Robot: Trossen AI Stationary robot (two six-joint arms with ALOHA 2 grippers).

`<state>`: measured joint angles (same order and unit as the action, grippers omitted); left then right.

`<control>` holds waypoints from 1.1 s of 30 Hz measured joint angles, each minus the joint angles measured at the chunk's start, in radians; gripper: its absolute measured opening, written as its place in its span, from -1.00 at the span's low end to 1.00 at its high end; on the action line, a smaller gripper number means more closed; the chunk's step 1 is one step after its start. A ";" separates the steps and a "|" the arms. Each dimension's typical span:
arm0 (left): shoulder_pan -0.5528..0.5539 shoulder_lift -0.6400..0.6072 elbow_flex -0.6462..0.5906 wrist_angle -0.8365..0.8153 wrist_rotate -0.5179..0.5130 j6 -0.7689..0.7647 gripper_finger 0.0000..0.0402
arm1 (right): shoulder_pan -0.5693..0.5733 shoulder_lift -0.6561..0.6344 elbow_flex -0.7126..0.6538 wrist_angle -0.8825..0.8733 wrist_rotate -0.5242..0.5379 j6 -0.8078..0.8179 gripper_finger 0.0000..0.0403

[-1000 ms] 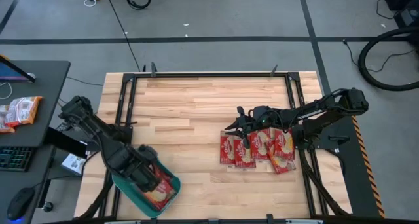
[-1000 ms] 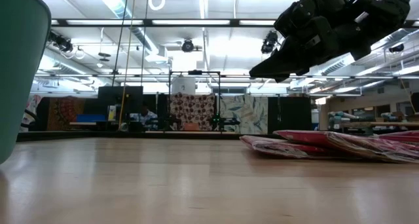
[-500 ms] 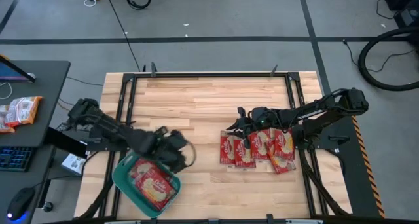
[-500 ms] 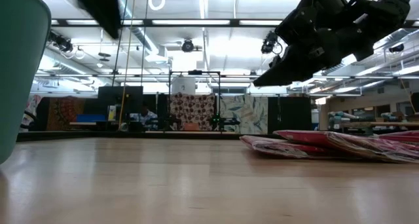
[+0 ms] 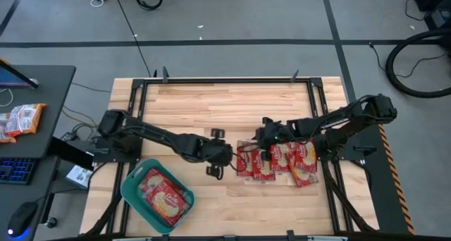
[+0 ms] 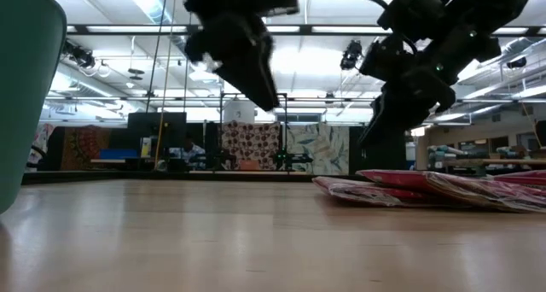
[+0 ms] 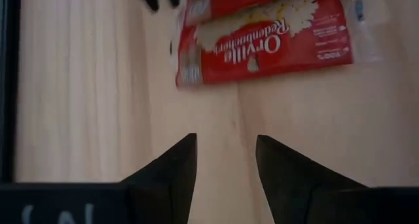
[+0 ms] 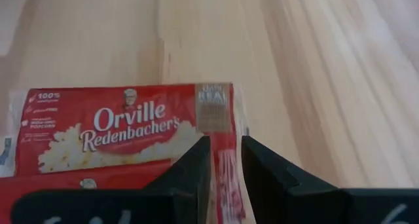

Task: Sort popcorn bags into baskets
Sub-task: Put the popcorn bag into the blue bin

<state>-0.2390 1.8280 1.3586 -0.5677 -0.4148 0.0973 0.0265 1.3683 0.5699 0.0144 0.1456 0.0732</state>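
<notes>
Right now my left gripper (image 5: 217,156) reaches out over the middle of the pale wooden table (image 5: 211,107), just beside the pile of flat red popcorn bags with cream-yellow middles (image 5: 278,160). Its two dark fingers (image 7: 167,175) stand apart and hold nothing; bare wood shows between them, and the nearest bag (image 7: 262,37) lies a little way ahead of them. My right gripper (image 5: 266,139) hangs over the same pile from the other side. Its fingers (image 8: 196,162) are only a little apart, with the red edge of a bag (image 8: 226,168) showing in the gap. I cannot tell if they pinch it. The bags in the pile lie flat and overlap. Well apart from them, at the near left corner of the table, sits my shallow teal-green plastic basket (image 5: 134,192), with red bags (image 5: 163,197) lying inside.
</notes>
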 joint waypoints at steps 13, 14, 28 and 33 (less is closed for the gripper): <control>0.056 0.157 0.000 0.356 0.102 0.524 -0.19 | -0.071 -0.192 0.019 -0.210 0.103 0.176 -0.55; 0.061 0.166 0.000 0.381 0.118 0.561 -0.19 | -0.085 -0.216 0.019 -0.227 0.106 0.199 -0.55; 0.079 0.309 0.001 0.700 0.290 0.969 -0.19 | -0.083 -0.318 0.018 -0.487 0.085 0.504 -0.55; 0.087 0.345 0.002 0.746 0.322 1.088 -0.19 | -0.008 -0.295 0.018 -0.471 0.075 0.578 -0.55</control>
<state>-0.1523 2.1734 1.3609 0.1785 -0.0926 1.1858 0.0180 1.0737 0.5882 -0.4566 0.2210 0.6509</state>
